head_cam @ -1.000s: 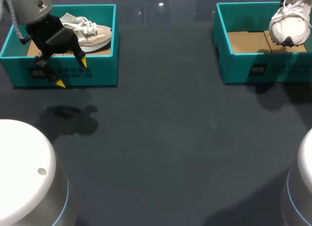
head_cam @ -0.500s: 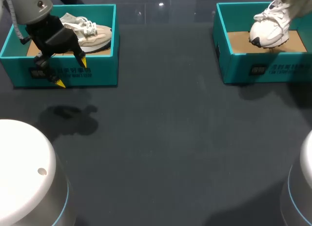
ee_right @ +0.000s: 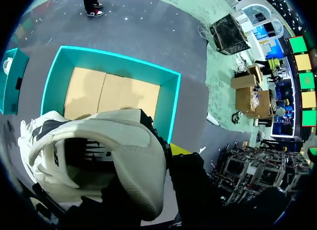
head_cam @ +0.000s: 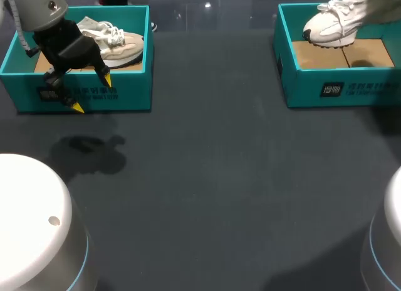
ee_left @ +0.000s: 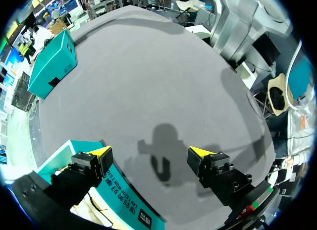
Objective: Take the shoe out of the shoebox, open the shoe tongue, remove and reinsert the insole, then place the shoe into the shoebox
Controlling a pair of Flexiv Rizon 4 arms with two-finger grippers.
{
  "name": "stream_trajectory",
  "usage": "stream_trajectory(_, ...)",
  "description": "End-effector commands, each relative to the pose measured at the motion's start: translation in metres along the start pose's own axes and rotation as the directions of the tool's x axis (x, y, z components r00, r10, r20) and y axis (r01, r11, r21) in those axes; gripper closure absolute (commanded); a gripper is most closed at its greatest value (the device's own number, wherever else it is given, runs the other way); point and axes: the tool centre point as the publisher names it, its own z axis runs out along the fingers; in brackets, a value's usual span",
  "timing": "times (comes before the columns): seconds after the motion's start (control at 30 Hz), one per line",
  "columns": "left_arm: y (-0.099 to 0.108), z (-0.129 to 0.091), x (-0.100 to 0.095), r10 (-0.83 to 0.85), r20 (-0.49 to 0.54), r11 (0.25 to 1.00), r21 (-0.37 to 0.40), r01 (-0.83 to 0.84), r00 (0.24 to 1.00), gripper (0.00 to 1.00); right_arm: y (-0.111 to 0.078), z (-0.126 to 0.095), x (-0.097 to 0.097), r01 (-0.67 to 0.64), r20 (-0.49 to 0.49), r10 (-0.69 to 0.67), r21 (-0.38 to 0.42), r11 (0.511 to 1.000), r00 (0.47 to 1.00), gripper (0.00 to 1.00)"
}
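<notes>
**Placing stage, as we judge it.** The white sneaker (head_cam: 329,22) hangs above the right shoebox (head_cam: 313,84) with its toe lowest, clear of the cardboard floor (ee_right: 114,93). It is held by the heel, which leaves the opening and tongue facing the wrist camera. One yellow tip of our right gripper (ee_right: 173,151) shows just outside the heel collar. The other tip is hidden, presumably inside the shoe, so we read the gripper as clamped on the collar wall. Our left gripper (head_cam: 92,93) hovers over the front wall of the left shoebox (head_cam: 128,93), fingers spread and nothing between them. A beige sneaker (head_cam: 119,45) lies in that box. The right shoebox offers room to set the shoe down.
</notes>
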Motion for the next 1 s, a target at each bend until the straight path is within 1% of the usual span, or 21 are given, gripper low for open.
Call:
stream_trajectory(0.03, 0.000, 0.000, 0.000, 0.000, 0.000, 1.000, -0.003, 0.000, 1.000, 0.00, -0.016, 0.023, 0.002, -0.313, 0.032, 0.313, 0.006, 0.950, 0.949, 1.00)
stream_trajectory(0.43, 0.000, 0.000, 0.000, 0.000, 0.000, 1.000, -0.003, 0.000, 1.000, 0.00, -0.016, 0.023, 0.002, -0.313, 0.032, 0.313, 0.006, 0.950, 0.949, 1.00)
stream_trajectory(0.5, 0.000, 0.000, 0.000, 0.000, 0.000, 1.000, -0.003, 0.000, 1.000, 0.00, -0.019, 0.032, 0.002, -0.311, 0.019, 0.312, -0.034, 0.950, 0.950, 1.00)
stream_trajectory(0.6, 0.000, 0.000, 0.000, 0.000, 0.000, 1.000, -0.003, 0.000, 1.000, 0.00, -0.027, 0.053, 0.001, -0.327, 0.025, 0.328, -0.040, 0.944, 0.944, 1.00)
stream_trajectory(0.67, 0.000, 0.000, 0.000, 0.000, 0.000, 1.000, -0.003, 0.000, 1.000, 0.00, -0.032, 0.064, 0.003, -0.342, 0.061, 0.342, -0.020, 0.940, 0.938, 1.00)
stream_trajectory(0.73, 0.000, 0.000, 0.000, 0.000, 0.000, 1.000, -0.003, 0.000, 1.000, 0.00, -0.037, 0.077, 0.003, -0.357, 0.047, 0.358, -0.022, 0.934, 0.933, 1.00)
stream_trajectory(0.8, 0.000, 0.000, 0.000, 0.000, 0.000, 1.000, -0.003, 0.000, 1.000, 0.00, -0.041, 0.087, 0.003, -0.378, 0.033, 0.378, -0.006, 0.926, 0.925, 1.00)
stream_trajectory(1.0, 0.000, 0.000, 0.000, 0.000, 0.000, 1.000, -0.003, 0.000, 1.000, 0.00, -0.041, 0.087, 0.003, -0.378, 0.033, 0.378, -0.006, 0.926, 0.925, 1.00)
